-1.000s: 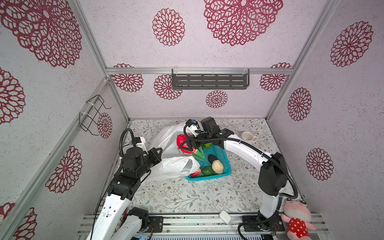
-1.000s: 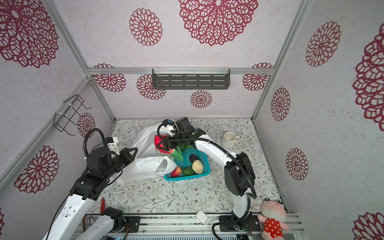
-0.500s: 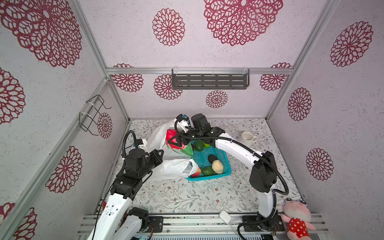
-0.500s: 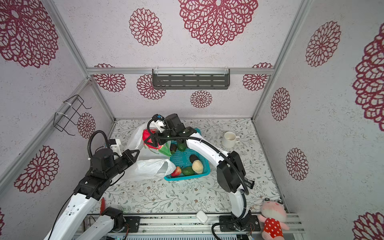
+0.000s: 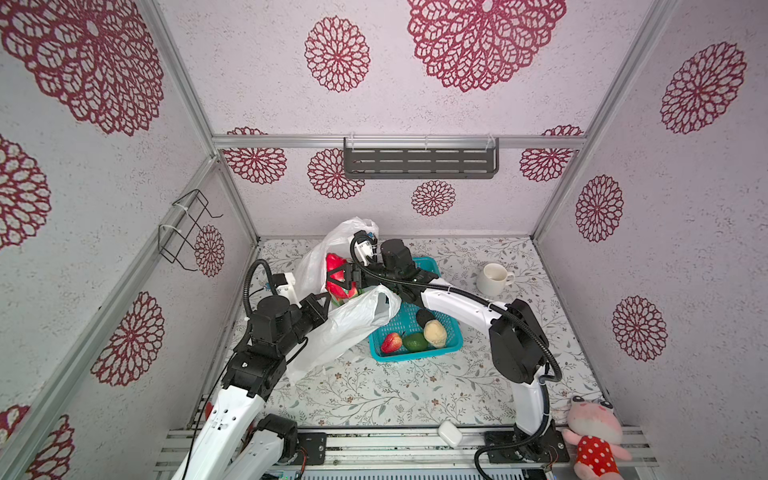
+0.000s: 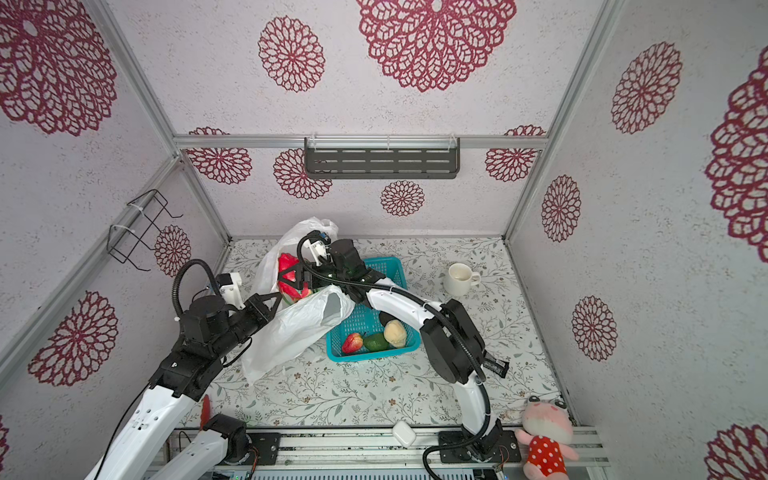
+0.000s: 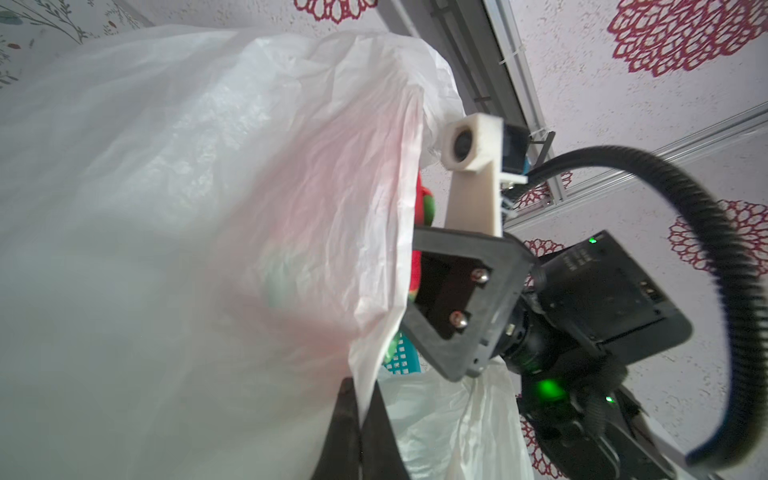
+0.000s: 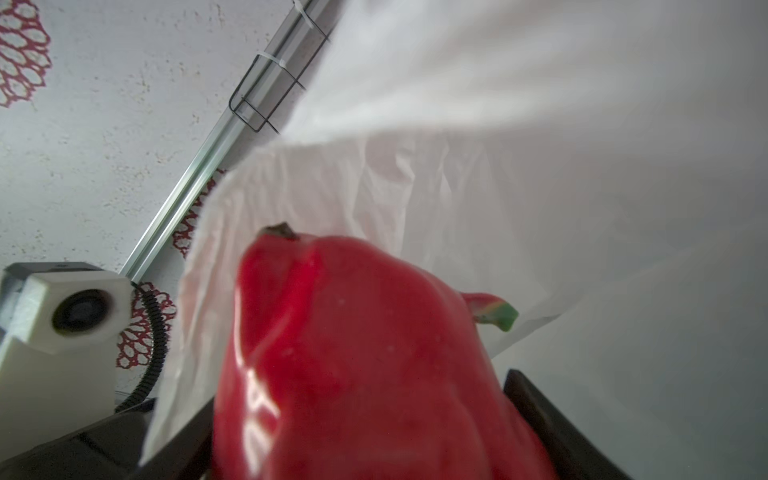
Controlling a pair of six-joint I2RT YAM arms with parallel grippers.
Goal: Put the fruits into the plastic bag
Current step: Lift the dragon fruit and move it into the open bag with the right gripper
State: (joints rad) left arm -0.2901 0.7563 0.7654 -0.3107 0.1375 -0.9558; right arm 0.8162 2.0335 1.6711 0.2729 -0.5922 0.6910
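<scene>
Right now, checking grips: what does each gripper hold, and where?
Left gripper: plastic bag, at its rim. Right gripper: red fruit, across its sides.

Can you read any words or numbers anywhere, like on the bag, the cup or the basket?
No words or numbers can be read.
The thin white plastic bag, the teal perforated plastic basket and the white ceramic mug are all plain.
Tiny pale marks on the black motor block, in the left wrist view: too blurred to read.

The floral tabletop [image 5: 395, 395] carries a teal basket [image 5: 419, 356] at mid-frame. A white mug [image 5: 491, 279] stands to the basket's upper right. The plastic bag [image 5: 336, 336] droops onto the tabletop at the basket's left.
</scene>
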